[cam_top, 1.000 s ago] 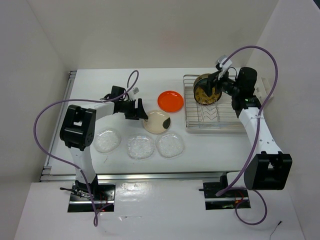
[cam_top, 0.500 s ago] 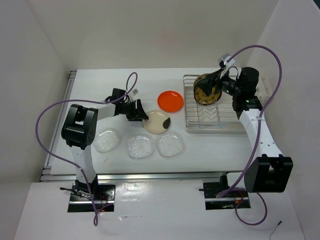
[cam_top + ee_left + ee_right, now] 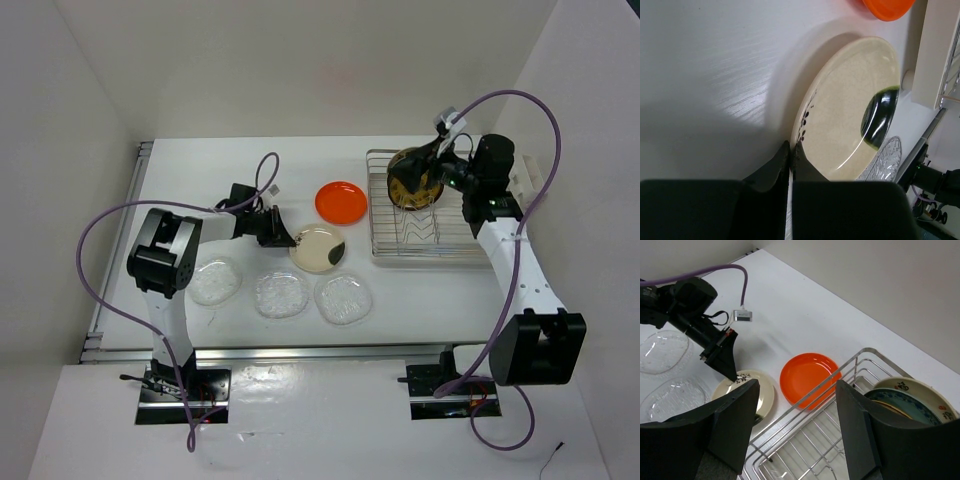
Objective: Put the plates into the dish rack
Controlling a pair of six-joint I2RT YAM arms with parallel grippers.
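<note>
My left gripper [image 3: 283, 237] is shut on the left rim of the cream plate with a dark patch [image 3: 318, 248]. In the left wrist view both fingertips [image 3: 791, 146] pinch that rim, and the cream plate [image 3: 850, 105] tilts with its held edge a little off the table. The orange plate [image 3: 340, 202] lies flat next to the dish rack [image 3: 400, 255]. Three plates [image 3: 415, 178] stand on edge at the rack's far end. My right gripper [image 3: 797, 385] hangs open and empty over the rack [image 3: 850, 440], close beside the standing plates [image 3: 910, 397].
Three clear glass plates [image 3: 215, 281] [image 3: 281, 295] [image 3: 343, 298] lie in a row nearer the arm bases. The right-hand one touches or sits just under the cream plate's near edge. White walls enclose the table on three sides.
My left gripper has shut on the cream plate's rim. The cream plate and the right-hand glass plate have shifted slightly to the right. The right arm has hardly moved.
</note>
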